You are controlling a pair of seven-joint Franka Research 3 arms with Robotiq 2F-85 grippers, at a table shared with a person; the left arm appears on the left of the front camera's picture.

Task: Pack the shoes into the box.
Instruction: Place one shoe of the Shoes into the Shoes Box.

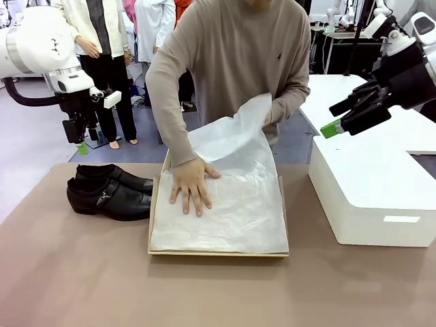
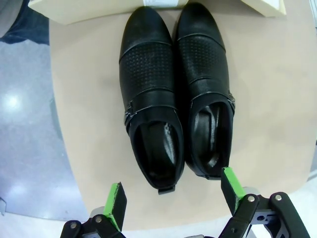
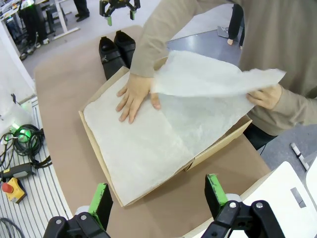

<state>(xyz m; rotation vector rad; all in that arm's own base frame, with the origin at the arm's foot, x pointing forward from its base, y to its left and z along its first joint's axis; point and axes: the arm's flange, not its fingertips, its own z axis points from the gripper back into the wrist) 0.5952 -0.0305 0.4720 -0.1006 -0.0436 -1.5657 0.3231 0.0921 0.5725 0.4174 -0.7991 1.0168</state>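
- Green pads of the left gripper (image 2: 173, 191) stood wide apart, holding nothing; the shoes (image 2: 173, 99) lay side by side just ahead of the gap, heels nearest.
- Right gripper (image 3: 157, 194) was wide open, empty; the box (image 3: 223, 144) sat ahead of it, a person's hand (image 3: 133, 94) flat on its tissue paper (image 3: 148, 148).

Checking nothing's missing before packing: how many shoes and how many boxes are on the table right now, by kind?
Black shoes: 2
Tan cardboard box: 1
White box: 1
Total: 4
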